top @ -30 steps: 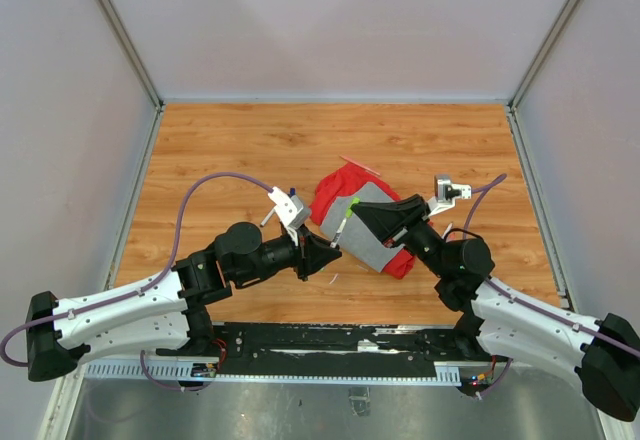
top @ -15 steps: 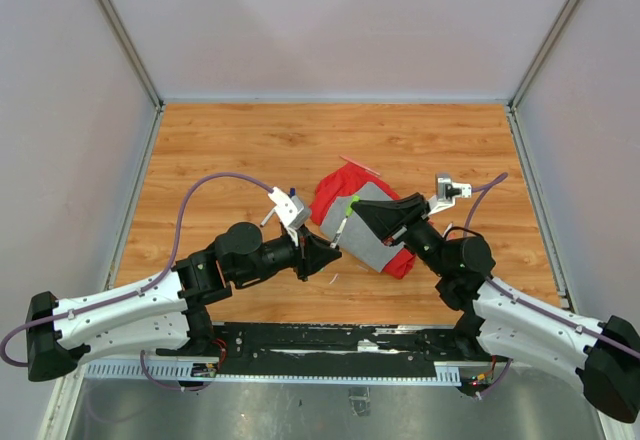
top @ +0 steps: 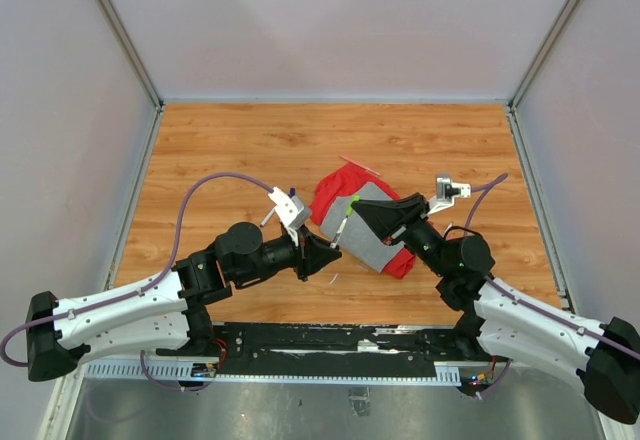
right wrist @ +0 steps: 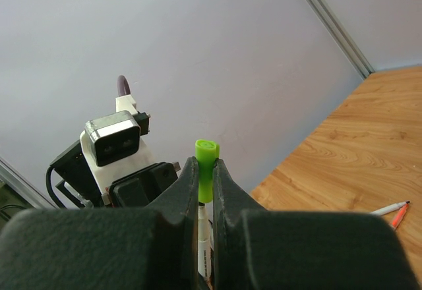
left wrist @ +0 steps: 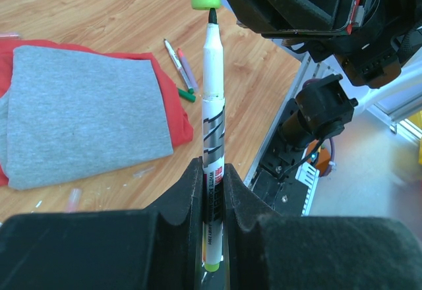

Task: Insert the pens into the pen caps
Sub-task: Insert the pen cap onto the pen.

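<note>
You have a wood-grain surface (top: 230,150), smooth with a faint sheen. The cloth (left wrist: 79,115) looks soft and matt, with a grey knit panel and red fabric. The pen (left wrist: 212,86) has a smooth white plastic barrel with a printed label, and the green cap (right wrist: 207,150) is glossy plastic. Your left end effector (left wrist: 212,178) and right end effector (right wrist: 205,171) look like matt black plastic, slightly grainy.

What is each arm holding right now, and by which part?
The left jaws clamp a pen by its lower barrel, tip pointing out. The right jaws pinch a green cap by its sides, its closed end sticking out.
</note>
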`<action>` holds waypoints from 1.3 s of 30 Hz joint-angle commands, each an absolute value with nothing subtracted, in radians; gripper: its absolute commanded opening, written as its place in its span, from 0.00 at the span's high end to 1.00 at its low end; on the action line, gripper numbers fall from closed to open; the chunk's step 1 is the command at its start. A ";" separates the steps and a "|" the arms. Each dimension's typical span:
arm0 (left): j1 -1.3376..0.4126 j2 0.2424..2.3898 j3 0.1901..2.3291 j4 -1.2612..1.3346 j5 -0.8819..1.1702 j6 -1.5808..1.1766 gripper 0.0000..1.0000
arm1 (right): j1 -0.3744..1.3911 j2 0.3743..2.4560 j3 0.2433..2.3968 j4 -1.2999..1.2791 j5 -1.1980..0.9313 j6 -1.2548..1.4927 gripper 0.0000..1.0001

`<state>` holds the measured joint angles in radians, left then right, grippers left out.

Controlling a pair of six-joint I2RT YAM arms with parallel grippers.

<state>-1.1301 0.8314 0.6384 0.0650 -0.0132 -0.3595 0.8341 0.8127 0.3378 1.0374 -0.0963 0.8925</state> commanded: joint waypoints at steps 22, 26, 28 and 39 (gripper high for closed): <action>-1.140 0.836 0.665 0.074 -0.022 -0.343 0.99 | 0.856 0.804 0.282 1.051 -0.162 0.890 0.99; -1.140 0.833 0.663 0.076 -0.024 -0.347 0.99 | 0.865 0.810 0.272 1.041 -0.148 0.883 0.99; -1.140 0.833 0.662 0.078 -0.026 -0.350 0.99 | 0.868 0.820 0.274 1.046 -0.155 0.882 0.99; -1.141 0.845 0.672 0.090 -0.046 -0.358 0.99 | 0.900 0.890 0.285 1.074 -0.220 0.885 0.97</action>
